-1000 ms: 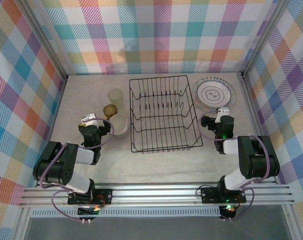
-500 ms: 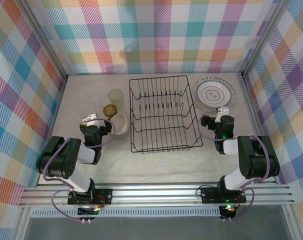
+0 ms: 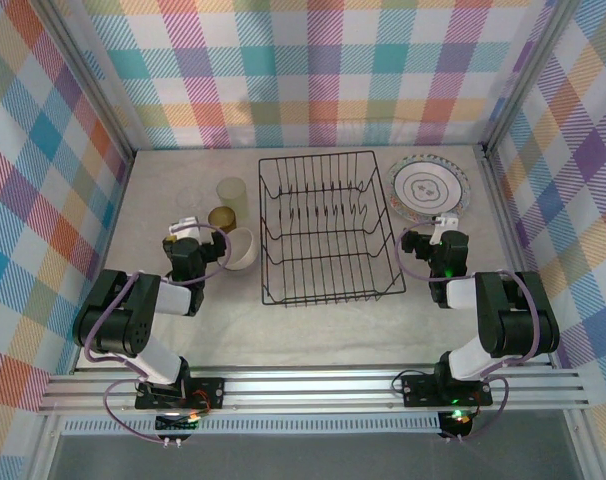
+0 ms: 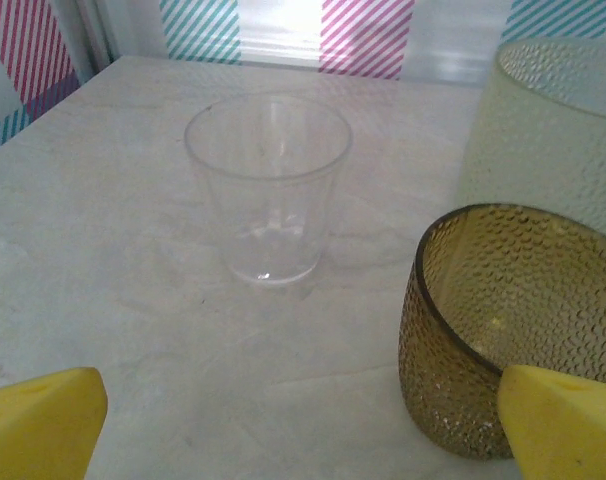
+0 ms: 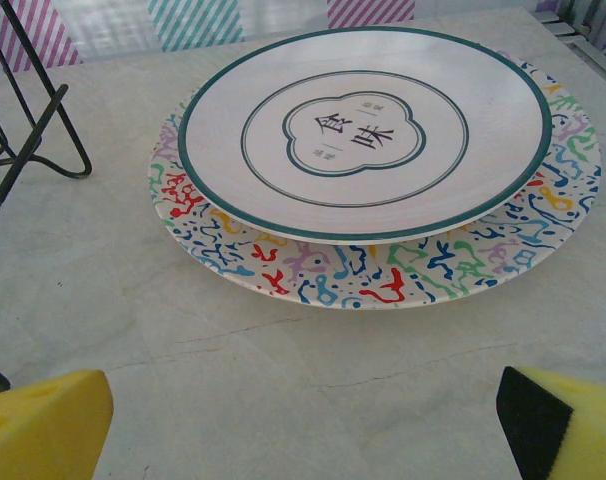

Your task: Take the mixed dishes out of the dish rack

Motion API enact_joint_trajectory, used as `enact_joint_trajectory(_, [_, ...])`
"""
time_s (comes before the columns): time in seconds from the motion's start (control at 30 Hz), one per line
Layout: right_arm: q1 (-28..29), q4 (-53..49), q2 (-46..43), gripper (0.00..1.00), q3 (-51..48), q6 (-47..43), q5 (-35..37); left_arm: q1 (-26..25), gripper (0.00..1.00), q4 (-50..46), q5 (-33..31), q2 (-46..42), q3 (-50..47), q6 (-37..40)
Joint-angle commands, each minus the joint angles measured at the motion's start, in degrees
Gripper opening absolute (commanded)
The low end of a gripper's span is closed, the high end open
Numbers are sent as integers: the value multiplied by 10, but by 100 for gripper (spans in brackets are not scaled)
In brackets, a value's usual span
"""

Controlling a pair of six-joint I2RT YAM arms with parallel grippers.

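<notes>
The black wire dish rack [image 3: 318,228] stands mid-table with nothing in its slots. Right of it, a green-ringed plate [image 5: 368,130] lies on a colourful squiggle plate [image 5: 383,265]; my right gripper [image 5: 303,430] is open just short of them, nothing between its yellow fingers [image 5: 43,425]. On the left stand a clear cup [image 4: 268,190], an amber cup [image 4: 513,340] and a pale yellow-green cup [image 4: 558,130], with a cream bowl [image 3: 239,248] beside them. My left gripper [image 4: 303,440] is open, facing the cups; the amber cup sits by its right finger [image 4: 568,425].
A corner of the rack's wire frame [image 5: 23,110] shows to the left of the plates. Plaid walls close the back and both sides of the table [image 3: 183,180]. Both arm bases sit on the rail at the near edge.
My left arm has swung its gripper a little forward and right, toward the cups. The right arm and the dishes have not moved.
</notes>
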Motion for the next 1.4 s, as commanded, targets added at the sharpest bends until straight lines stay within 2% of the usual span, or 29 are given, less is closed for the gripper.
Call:
enact_joint_trajectory(0.0, [1, 22, 1, 99, 1, -7, -6, 7, 100, -42, 28, 2, 13, 16])
enact_joint_trajectory(1.37, [9, 15, 2, 99, 7, -15, -2, 7, 100, -46, 35, 3, 15, 19])
